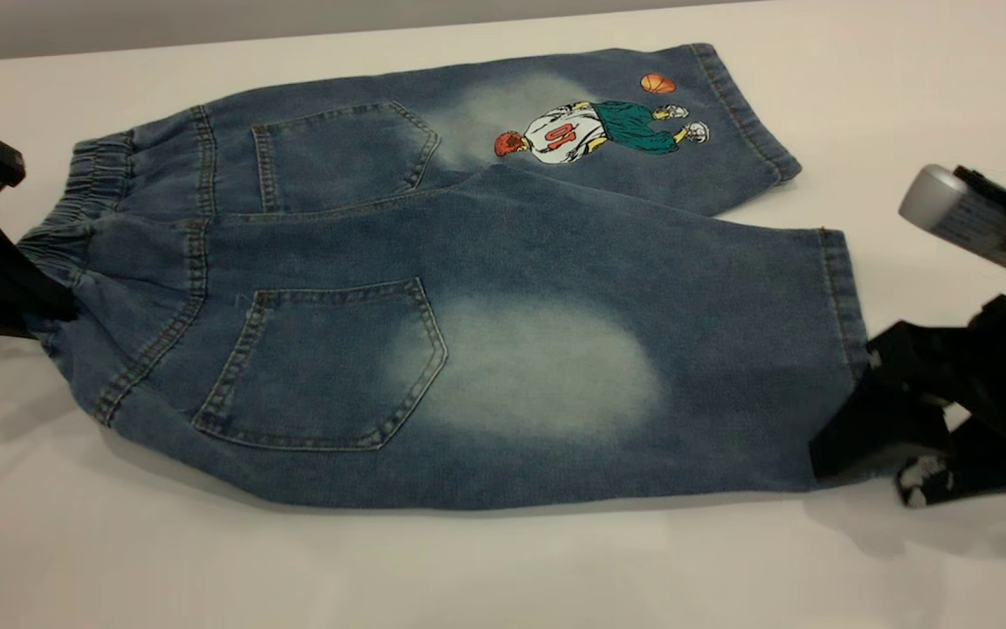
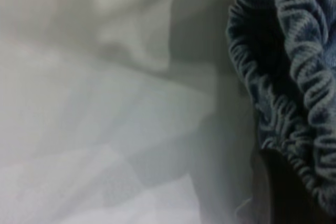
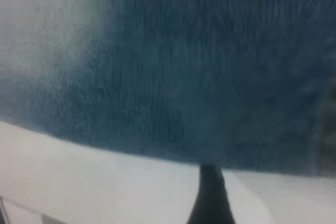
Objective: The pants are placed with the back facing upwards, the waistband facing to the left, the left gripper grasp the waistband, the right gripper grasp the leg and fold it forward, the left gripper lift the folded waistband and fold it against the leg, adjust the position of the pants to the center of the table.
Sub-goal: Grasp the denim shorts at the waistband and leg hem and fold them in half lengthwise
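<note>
The pants lie flat on the table, back pockets up. The gathered waistband is at the left and the hems are at the right. My left gripper is at the near end of the waistband, shut on the bunched elastic. In the left wrist view the ruched waistband fills one side, beside a dark finger. My right gripper is closing on the hem corner of the near leg, the one with the pale oval fade. The right wrist view shows the leg close up, with one finger meeting its edge.
The far leg with the cartoon player print lies towards the back edge of the table. The right arm's silver-grey cylinder juts out at the right. White tabletop stretches in front of the pants and to the far right.
</note>
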Robot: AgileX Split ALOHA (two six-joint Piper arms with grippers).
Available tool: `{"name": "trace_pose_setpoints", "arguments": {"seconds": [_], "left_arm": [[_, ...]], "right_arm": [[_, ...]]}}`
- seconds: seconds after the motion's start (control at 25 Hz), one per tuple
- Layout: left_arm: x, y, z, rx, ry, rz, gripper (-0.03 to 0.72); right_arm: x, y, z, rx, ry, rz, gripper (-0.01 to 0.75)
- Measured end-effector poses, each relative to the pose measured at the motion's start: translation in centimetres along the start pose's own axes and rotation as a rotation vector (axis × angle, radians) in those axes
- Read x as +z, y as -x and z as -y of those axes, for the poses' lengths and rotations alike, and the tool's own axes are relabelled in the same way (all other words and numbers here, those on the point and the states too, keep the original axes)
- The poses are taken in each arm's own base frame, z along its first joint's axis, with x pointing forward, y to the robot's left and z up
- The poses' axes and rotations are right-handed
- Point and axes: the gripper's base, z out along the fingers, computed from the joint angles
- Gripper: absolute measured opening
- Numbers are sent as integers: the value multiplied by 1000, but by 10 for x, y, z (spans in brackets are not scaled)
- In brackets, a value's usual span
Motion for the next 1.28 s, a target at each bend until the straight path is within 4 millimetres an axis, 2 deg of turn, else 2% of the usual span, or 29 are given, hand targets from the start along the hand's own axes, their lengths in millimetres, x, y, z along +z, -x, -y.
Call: {"name": "trace_pose_setpoints", "arguments": {"seconds": [0.32,0.72,0.92,1.08,1.28], "left_arm": [[0,0,0,0,0,0,122],[0,0,0,0,0,0,122],[0,0,0,0,0,0,122],[0,0,0,0,-1,-1,122],[0,0,0,0,-2,-2,122]], "right_arm": [[0,14,-5,-13,27,38,449],[-1,20,-7,-12,41,54,350],[-1,30,-6,-16,7,79,347],[-2,41,-15,-35,81,107,347],[-2,42,-14,-29,70,109,347]]}}
